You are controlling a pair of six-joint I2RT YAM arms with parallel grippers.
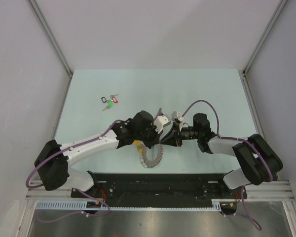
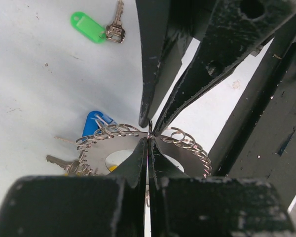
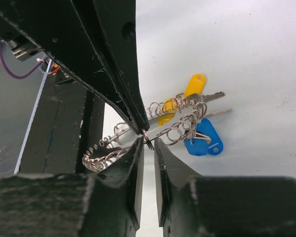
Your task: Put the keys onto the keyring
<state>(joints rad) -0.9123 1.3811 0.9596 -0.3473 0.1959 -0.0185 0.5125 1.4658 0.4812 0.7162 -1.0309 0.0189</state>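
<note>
The left fingers (image 2: 134, 160) are clamped together on one wire turn at the rim of the keyring (image 2: 187, 143), held up off the surface (image 1: 212, 98) between the arms, the blue-tagged key (image 3: 207, 145) touching its coil and the green-tagged key (image 2: 93, 29) loose, well apart from it. The right fingers (image 3: 134, 163) stand narrowly apart at that same point of the rim, tip to tip with the left pair, a wire strand at their tips; whether they pinch it cannot be told. Judgement: both arms are equally near, so the next move turns on parting that turn.
</note>
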